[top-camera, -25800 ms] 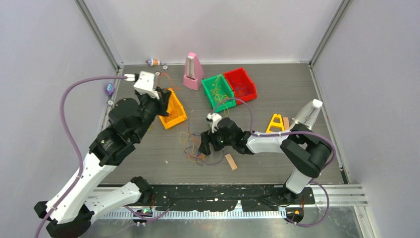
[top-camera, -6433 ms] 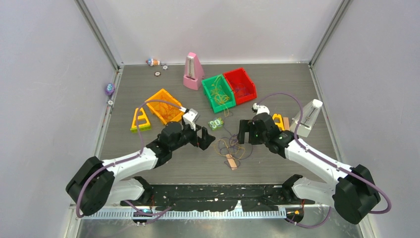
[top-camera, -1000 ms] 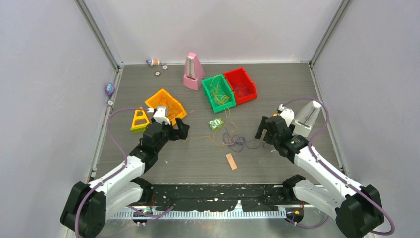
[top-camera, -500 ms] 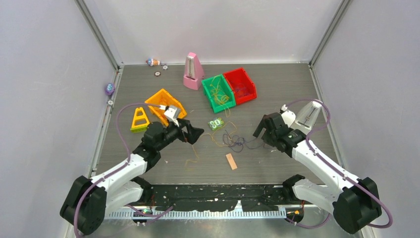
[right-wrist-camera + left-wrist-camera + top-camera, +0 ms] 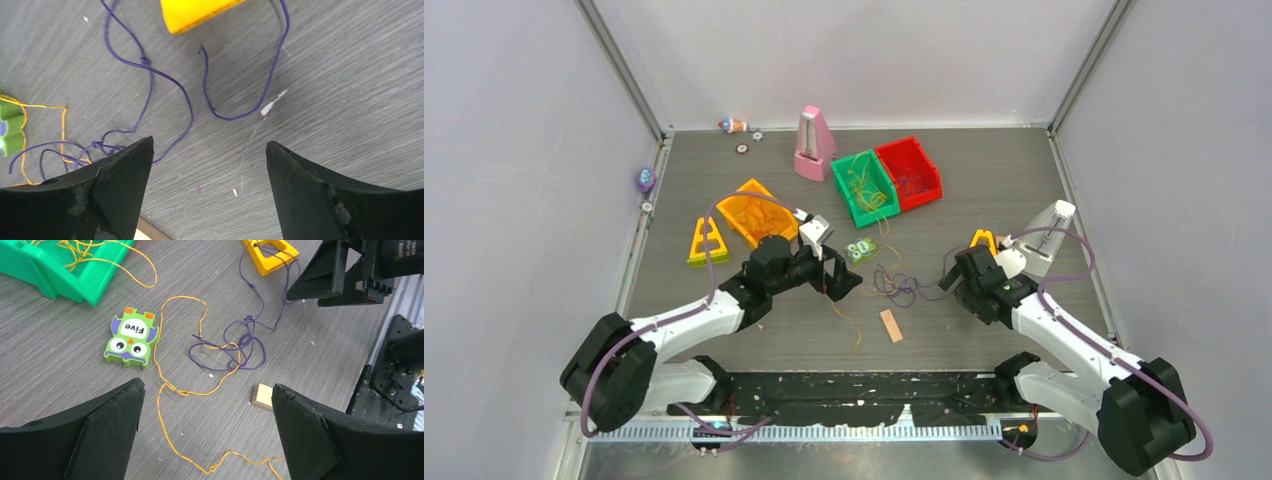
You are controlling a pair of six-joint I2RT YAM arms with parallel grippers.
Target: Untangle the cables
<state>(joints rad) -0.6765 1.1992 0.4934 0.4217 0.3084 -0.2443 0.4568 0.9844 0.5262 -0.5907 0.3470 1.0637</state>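
Note:
A dark purple cable [image 5: 902,290] lies in loose loops mid-table, still crossed by an orange cable [image 5: 852,322] that trails toward the near edge. In the left wrist view the orange cable [image 5: 158,397] runs on the table between my open left gripper [image 5: 207,385] fingers, untouched, and the purple cable's loops [image 5: 248,318] lie further ahead. My left gripper [image 5: 839,281] hovers left of the tangle. The right gripper [image 5: 952,275] hovers on its right side, open and empty. Purple cable strands [image 5: 144,61] lie ahead of the right gripper [image 5: 209,142]. Yellow-green cables [image 5: 864,185] fill the green bin.
A green owl block [image 5: 859,250] sits just behind the tangle and a small wooden block [image 5: 891,325] in front. A yellow triangle [image 5: 982,240] and white metronome [image 5: 1049,225] stand right. Orange bin [image 5: 754,210], green bin [image 5: 845,182], red bin [image 5: 909,170] and pink metronome [image 5: 814,145] stand behind.
My left gripper has swung right from the orange bin to the tangle. The orange cable went from stretched to slack on the table. The right gripper moved right.

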